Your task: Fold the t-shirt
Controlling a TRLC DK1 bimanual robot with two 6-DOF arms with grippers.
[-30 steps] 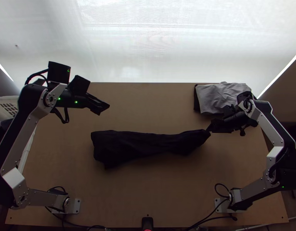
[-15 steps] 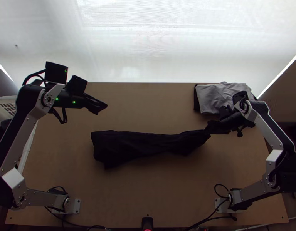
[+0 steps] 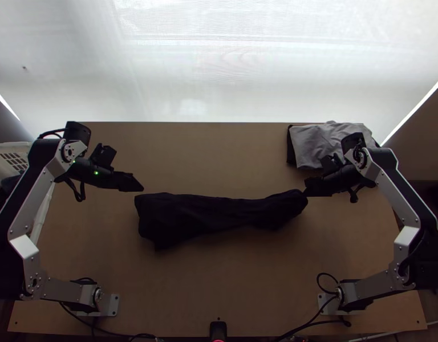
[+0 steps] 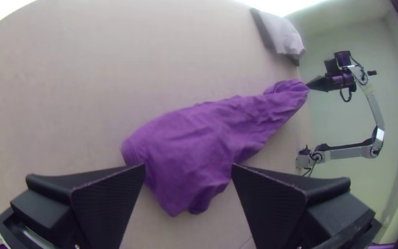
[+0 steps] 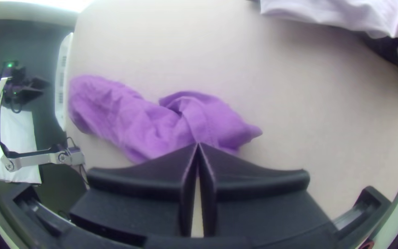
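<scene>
T-shirt [image 3: 219,214] lies bunched lengthwise, wide end just beyond the left gripper's [image 3: 140,187] parted jaws, narrow end pinched in the right gripper's [image 3: 307,192] closed jaws.

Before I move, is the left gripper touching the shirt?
Apart. The right wrist view shows the left gripper off to one side of the shirt, with part of the white basket appearing between them.

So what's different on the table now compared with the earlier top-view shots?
The left claw came toward the table's near edge and slightly left, closer to the t-shirt. The right claw and the shirt's right end shifted slightly left together. The shirt's wide left part and the grey cloth stayed put.
</scene>
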